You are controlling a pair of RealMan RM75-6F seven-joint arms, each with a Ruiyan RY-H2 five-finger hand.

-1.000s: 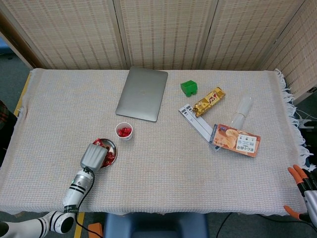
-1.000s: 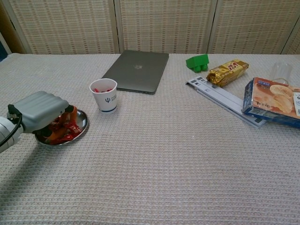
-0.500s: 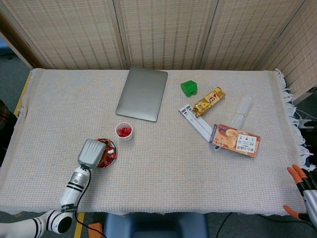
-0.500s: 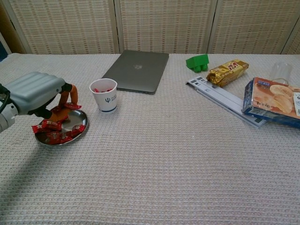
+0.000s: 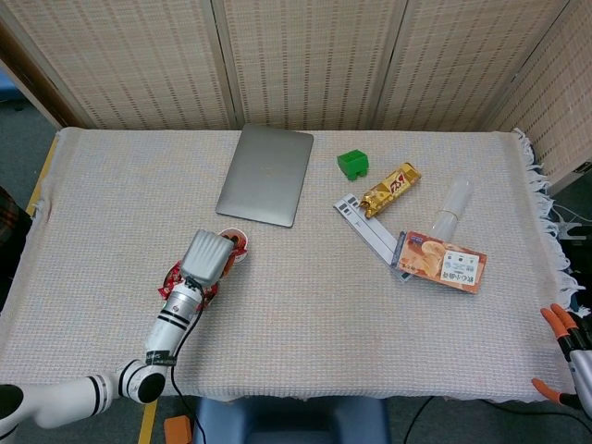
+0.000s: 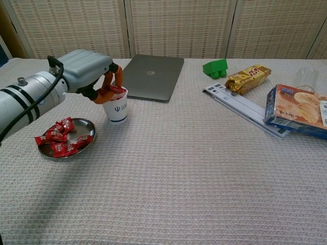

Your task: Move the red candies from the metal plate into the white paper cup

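L robot hand (image 6: 94, 71) over white paper cup (image 6: 116, 108), fingertips (image 6: 108, 92) bunched at its rim.
Fingers curled in close, orange tips touching cup mouth w/ a bit of red between them; can't tell if that's a held candy or cup contents. Metal plate (image 6: 87, 141) w/ red candies (image 6: 56, 138) sits below-left of the hand on the worktop (image 6: 204, 168). Chest view shows the fingertips; head view shows the hand's grey back (image 5: 205, 254) and orange fingers partly hiding the cup. R robot hand (image 5: 566, 356): only orange tips at head view's edge, chest view misses it.
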